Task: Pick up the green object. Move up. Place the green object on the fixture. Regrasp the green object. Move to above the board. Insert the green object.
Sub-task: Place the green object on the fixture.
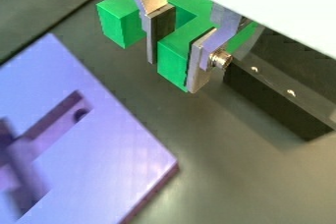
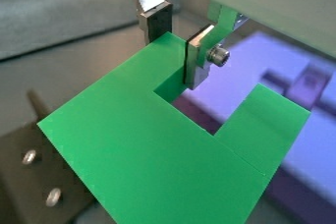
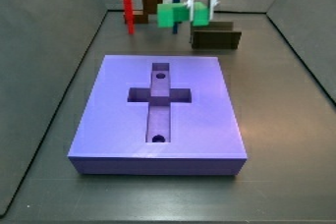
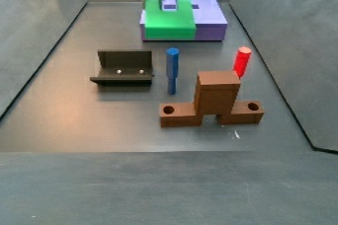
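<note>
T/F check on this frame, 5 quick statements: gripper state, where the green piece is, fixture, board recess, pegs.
1. The gripper is shut on the green object. True: in both wrist views its fingers clamp one prong.
2. The green object sits in the fixture. False: the fixture is empty, and the piece hangs in the gripper clear of the floor.
3. The cross-shaped recess in the board is empty. True.
4. The red peg lies flat on the board. False: it stands upright off the board, beside the brown block.
5. The blue peg stands upright on the floor. True.
</note>
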